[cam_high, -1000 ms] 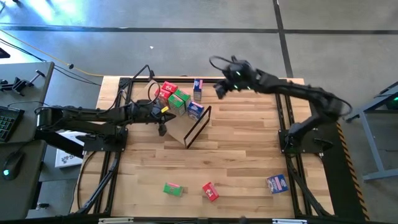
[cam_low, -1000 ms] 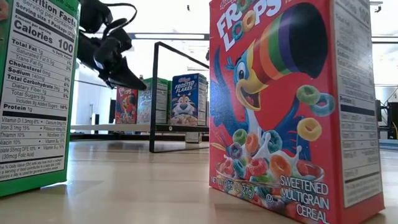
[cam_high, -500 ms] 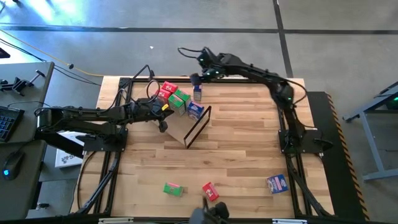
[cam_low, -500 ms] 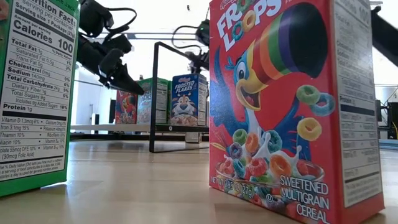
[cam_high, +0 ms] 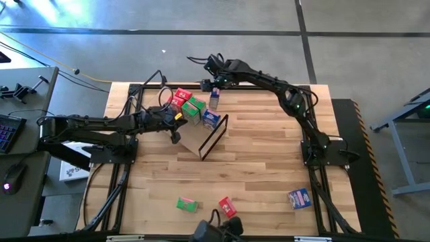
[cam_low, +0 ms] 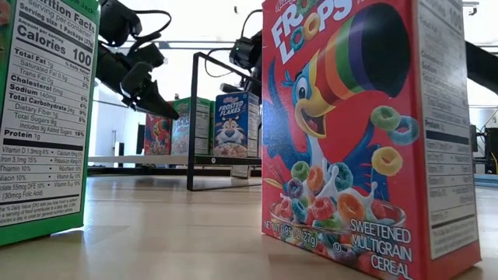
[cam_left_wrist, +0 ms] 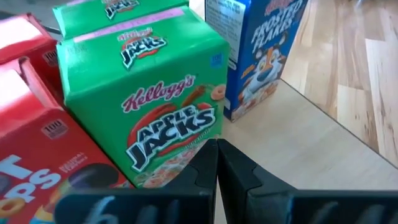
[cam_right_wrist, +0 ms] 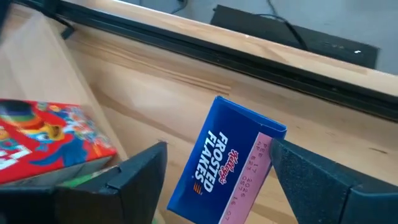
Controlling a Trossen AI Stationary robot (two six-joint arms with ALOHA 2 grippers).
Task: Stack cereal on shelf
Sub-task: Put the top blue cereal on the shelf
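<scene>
This looks like a robotics lab or test workshop rather than a home or shop. A striped wooden tabletop (cam_high: pixel 255 154) stands on a bare grey concrete floor (cam_high: pixel 201 54) crossed by dark seams, with two dark arms bolted to black frames at its sides. Loose cables (cam_high: pixel 80 74) trail over the floor. Beside the table sits a desk with a keyboard (cam_high: pixel 7 134) and mouse (cam_high: pixel 12 180). The low view shows white walls and bright ceiling strip lights (cam_low: pixel 210 45).
</scene>
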